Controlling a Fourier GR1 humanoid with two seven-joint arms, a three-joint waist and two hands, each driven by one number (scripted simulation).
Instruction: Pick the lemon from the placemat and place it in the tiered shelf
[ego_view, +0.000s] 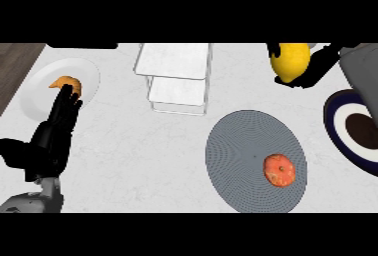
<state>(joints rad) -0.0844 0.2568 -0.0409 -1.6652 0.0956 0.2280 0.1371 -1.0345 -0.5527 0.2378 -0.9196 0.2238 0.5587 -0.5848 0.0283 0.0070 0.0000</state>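
One lemon (290, 59), seemingly within the right hand (320, 69)

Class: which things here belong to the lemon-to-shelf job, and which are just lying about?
Job: lemon, right hand curled round it, tiered shelf, placemat.
Lying about: red-orange fruit on the placemat, croissant on white plate, dark-rimmed plate at right; left hand rests open at left.
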